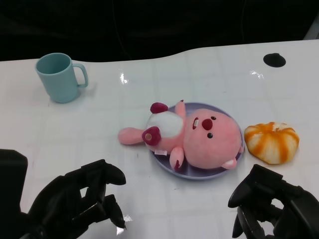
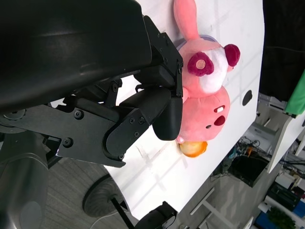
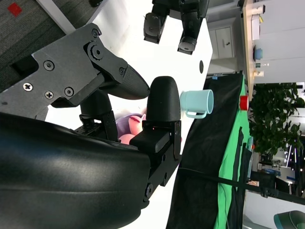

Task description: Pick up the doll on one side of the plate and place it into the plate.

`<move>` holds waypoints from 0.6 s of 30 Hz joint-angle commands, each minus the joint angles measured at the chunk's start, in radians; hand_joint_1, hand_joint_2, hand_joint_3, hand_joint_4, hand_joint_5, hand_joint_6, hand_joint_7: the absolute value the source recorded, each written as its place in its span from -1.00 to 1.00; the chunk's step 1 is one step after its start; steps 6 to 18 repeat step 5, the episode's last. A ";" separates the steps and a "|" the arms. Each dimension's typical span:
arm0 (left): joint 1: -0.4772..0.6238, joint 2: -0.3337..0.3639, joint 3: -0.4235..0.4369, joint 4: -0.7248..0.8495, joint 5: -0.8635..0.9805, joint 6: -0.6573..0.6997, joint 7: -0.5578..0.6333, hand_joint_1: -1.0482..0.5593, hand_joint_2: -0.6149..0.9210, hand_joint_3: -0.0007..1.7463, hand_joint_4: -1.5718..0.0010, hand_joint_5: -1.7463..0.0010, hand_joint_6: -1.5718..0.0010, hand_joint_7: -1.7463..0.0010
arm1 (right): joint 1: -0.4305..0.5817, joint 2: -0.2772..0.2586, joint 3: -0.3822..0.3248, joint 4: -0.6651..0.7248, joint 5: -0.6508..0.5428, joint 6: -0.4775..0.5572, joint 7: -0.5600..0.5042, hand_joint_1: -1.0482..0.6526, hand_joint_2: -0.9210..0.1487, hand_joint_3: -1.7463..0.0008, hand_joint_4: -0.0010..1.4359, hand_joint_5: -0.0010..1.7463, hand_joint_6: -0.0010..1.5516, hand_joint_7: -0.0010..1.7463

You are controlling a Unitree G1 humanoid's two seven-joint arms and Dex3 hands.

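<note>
A pink plush doll (image 1: pixel 199 137) with a white belly lies across the lavender plate (image 1: pixel 199 174), its tail hanging over the plate's left rim onto the table. The left wrist view shows the doll (image 2: pixel 206 95) beyond the fingers. A sliver of the doll (image 3: pixel 136 126) shows in the right wrist view. My left hand (image 1: pixel 82 201) hovers at the lower left, fingers apart and holding nothing. My right hand (image 1: pixel 271 206) sits at the lower right, below the plate, also holding nothing.
A light blue mug (image 1: pixel 60 77) stands at the back left and appears in the right wrist view (image 3: pixel 196 103). An orange and white striped bun-like toy (image 1: pixel 271 142) lies right of the plate. A black round spot (image 1: pixel 274 59) marks the far right table. The table's back edge meets a dark background.
</note>
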 commanded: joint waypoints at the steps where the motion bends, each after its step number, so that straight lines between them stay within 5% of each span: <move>1: 0.006 0.014 0.000 -0.003 0.009 -0.017 -0.015 0.11 0.66 0.28 0.07 -1.00 0.29 -1.00 | 0.008 -0.011 -0.002 0.002 -0.006 -0.022 0.000 -0.05 -0.34 -0.36 -0.13 1.00 -0.35 0.77; 18: 0.008 0.015 0.004 -0.006 0.003 -0.010 -0.015 0.10 0.66 0.27 0.07 -1.00 0.29 -1.00 | 0.012 -0.010 0.002 0.002 -0.011 -0.027 -0.002 -0.04 -0.33 -0.36 -0.13 1.00 -0.34 0.77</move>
